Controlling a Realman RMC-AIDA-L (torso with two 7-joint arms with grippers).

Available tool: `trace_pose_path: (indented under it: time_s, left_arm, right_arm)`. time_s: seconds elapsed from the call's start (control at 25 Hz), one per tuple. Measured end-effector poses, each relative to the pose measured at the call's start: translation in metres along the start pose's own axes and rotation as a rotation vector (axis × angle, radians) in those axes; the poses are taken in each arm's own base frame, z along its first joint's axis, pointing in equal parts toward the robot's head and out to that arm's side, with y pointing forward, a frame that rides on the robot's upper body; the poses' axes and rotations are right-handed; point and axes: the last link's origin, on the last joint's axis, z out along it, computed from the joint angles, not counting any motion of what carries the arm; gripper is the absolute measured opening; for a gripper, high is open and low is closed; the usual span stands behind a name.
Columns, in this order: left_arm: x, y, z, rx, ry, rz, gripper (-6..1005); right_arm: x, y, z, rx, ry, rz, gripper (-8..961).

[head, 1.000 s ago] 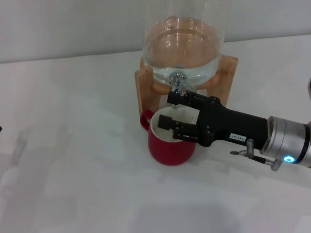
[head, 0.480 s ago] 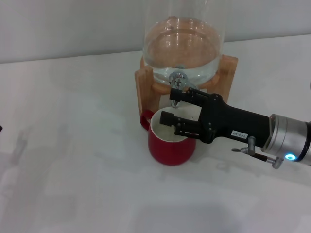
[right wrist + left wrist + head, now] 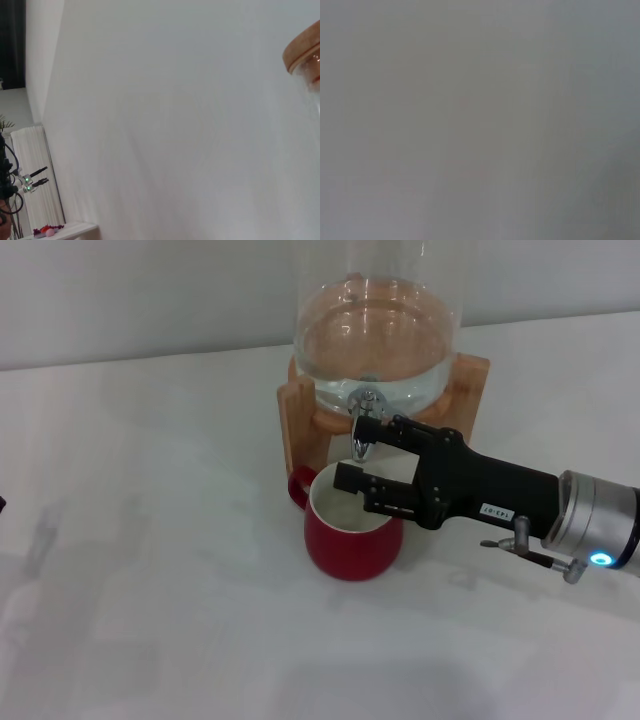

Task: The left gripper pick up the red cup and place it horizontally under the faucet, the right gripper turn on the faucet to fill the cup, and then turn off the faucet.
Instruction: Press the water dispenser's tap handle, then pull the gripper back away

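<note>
The red cup (image 3: 350, 540) stands upright on the white table, its cream inside facing up and its handle pointing left. It sits right below the chrome faucet (image 3: 362, 440) of the glass dispenser (image 3: 375, 330). My right gripper (image 3: 356, 453) reaches in from the right above the cup's mouth and is open. Its upper jaw tip is against the faucet's side and its lower jaw hangs over the cup's rim. I cannot tell whether water is flowing. The left gripper shows in no view; the left wrist view is plain grey.
The dispenser rests on a wooden stand (image 3: 294, 410) at the back of the table (image 3: 150, 570). In the right wrist view I see a white wall and the wooden lid of the dispenser (image 3: 302, 52).
My right gripper has shifted slightly back and to the right, so its upper jaw went from across the faucet's spout to beside it. The cup has not moved.
</note>
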Motion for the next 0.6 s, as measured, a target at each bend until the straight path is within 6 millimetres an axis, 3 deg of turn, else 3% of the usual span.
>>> trace_pose_path:
  time_s: [0.6]
  left_arm:
    - [0.0005,-0.0005,0.0006,-0.001,0.001,0.002,877]
  right_arm:
    - [-0.001,-0.003,-0.0017,0.01,0.006,-0.006,779]
